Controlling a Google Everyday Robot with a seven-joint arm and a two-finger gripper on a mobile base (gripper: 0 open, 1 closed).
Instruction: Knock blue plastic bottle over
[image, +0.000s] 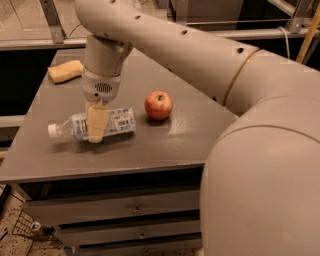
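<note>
The blue plastic bottle (119, 121) lies on its side on the grey table (180, 142), white cap pointing left toward the front left corner. My gripper (95, 127) reaches down from the big cream arm and straddles the bottle's middle, one cream finger (97, 122) across its near side and the other hidden behind it. The gripper is shut on the bottle. A red apple (158, 105) stands just right of the bottle, apart from it.
A yellow sponge (65, 71) lies at the table's back left corner. Drawers (135, 210) sit under the tabletop. The arm's large links fill the right side of the view. The table's front edge runs close below the bottle.
</note>
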